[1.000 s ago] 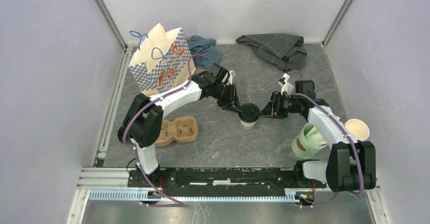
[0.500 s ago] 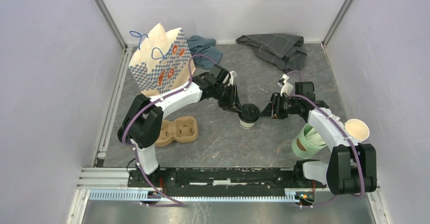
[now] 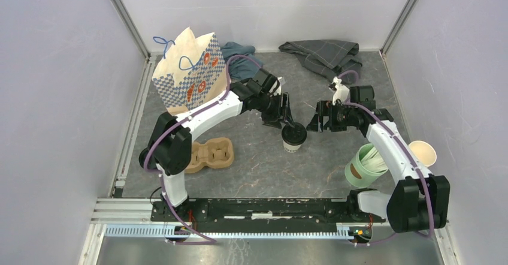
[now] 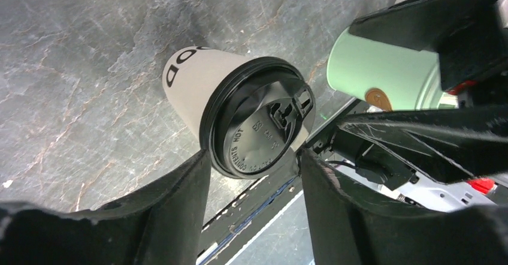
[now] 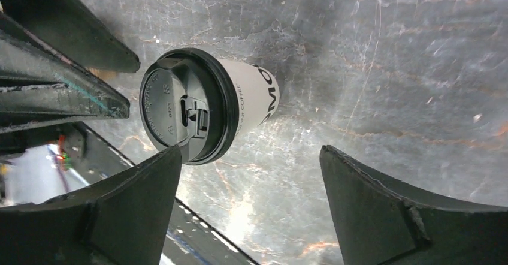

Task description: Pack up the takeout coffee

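Observation:
The takeout coffee (image 3: 293,137), a small white paper cup with a black lid, stands upright on the dark stone table (image 3: 257,169) between the two arms. My left gripper (image 3: 286,116) hovers just behind and to the left of it, jaws open. In the left wrist view the lid (image 4: 257,124) sits right at the tips of my left gripper (image 4: 254,156), not pinched. My right gripper (image 3: 316,121) is wide open to the cup's right. In the right wrist view the coffee (image 5: 197,112) lies off the left fingertip (image 5: 168,163) of my right gripper (image 5: 250,152).
A patterned paper bag (image 3: 189,73) stands at the back left, with a cardboard cup carrier (image 3: 209,154) in front of it. A mint-green cup (image 3: 364,166) and a lidless white cup (image 3: 422,152) stand by the right arm. Two cloths (image 3: 326,55) lie along the back wall.
Both grippers have opened and drawn back from the lid, the left one up and away, the right one to the right. The coffee has stayed where it was.

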### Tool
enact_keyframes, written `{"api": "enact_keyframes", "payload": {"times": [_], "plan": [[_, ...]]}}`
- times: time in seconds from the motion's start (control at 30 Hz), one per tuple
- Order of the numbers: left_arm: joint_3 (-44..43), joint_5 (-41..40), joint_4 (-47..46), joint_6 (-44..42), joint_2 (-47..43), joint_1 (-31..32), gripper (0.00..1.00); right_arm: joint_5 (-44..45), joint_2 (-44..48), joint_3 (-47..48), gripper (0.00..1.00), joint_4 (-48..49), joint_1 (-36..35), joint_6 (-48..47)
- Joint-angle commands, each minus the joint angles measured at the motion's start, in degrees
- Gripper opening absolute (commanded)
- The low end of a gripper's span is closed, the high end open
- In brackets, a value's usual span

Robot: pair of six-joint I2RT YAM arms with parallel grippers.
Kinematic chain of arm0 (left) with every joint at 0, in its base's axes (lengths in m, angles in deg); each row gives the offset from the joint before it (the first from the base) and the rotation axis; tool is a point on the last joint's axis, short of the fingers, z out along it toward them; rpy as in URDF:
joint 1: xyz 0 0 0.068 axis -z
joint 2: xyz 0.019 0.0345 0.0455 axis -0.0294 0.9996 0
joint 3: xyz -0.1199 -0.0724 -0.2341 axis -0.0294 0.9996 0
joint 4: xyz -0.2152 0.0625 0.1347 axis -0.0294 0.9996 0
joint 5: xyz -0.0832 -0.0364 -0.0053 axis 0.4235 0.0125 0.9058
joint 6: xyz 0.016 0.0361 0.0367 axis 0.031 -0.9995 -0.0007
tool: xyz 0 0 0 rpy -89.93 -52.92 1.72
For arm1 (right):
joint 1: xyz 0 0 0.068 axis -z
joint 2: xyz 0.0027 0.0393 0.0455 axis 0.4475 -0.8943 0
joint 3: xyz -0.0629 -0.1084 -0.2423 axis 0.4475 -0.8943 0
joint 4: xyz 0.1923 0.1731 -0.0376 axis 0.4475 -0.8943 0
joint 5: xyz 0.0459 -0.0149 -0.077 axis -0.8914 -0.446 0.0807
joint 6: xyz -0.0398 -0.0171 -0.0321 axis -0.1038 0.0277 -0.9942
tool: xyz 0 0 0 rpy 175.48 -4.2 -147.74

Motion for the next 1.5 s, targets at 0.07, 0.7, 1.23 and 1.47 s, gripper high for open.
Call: {"api": "enact_keyframes", "payload": {"times": [0.07,0.7,1.23,1.47], "plan": [[-2.89,-4.71,6.08,-4.7,-6.85,-0.41,0.75,8.14,-0.3,8.21,0.98,-3.55,-8.38,-7.23],[8.27,-15.56,5.6,-4.52,-28.85,-0.95,0.93,36.32,-14.54,21.59,0.98,-13.07,-33.16,-12.4],[6.81,-15.45,5.41,-4.65,-27.43,-0.97,0.93,46.73,-14.58,17.59,0.89,-10.02,-32.75,-8.9],[4.88,-14.29,5.74,-5.33,-25.86,-0.97,0.93,47.63,-13.92,13.86,0.88,-2.36,-15.81,-9.4]]}}
